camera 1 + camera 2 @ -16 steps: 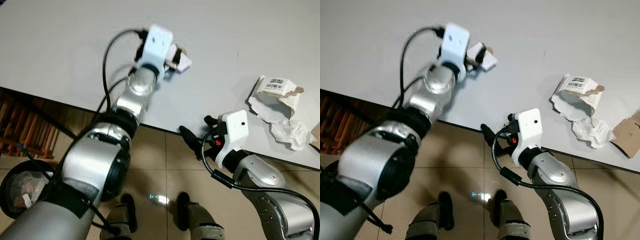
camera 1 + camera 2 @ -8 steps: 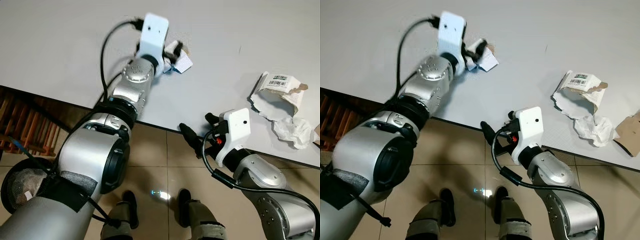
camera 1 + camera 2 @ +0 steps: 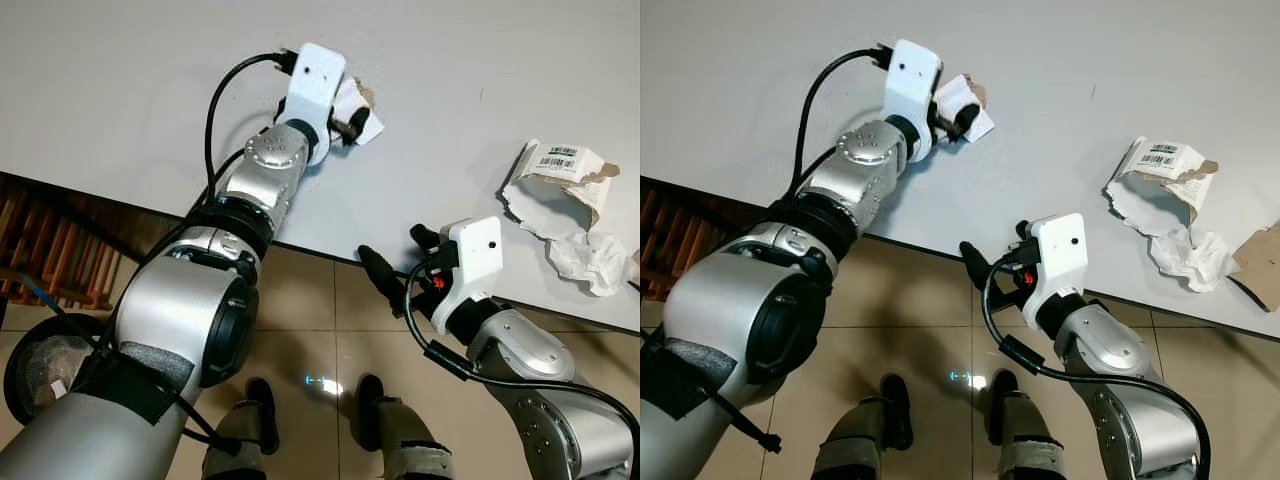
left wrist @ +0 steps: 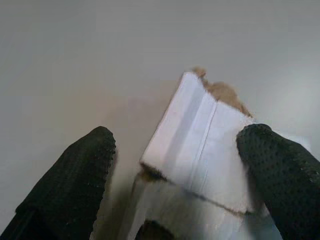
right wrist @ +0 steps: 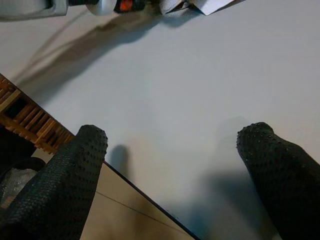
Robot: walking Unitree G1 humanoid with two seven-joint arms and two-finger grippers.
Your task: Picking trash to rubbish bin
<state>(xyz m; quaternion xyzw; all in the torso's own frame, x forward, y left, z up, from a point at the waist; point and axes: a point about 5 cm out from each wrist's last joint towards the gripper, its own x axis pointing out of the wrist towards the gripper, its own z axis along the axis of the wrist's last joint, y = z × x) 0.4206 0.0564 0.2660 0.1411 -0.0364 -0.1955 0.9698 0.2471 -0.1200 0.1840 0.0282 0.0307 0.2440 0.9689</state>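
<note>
left end effector [image 3: 962, 112] out over the white table [image 3: 760, 90], at a torn paper scrap [image 3: 965, 105] | right end effector [image 3: 992, 262] at table edge | more torn paper [image 3: 1160, 175] to the right | tile floor [image 3: 910, 320] below

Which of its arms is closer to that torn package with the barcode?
Right. The right end effector hangs at the table edge, nearer the barcode package; the left end effector is farther, around a paper scrap.

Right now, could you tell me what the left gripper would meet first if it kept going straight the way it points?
The torn white carton scrap: it already lies between the left gripper's open fingers, on the table.
</note>
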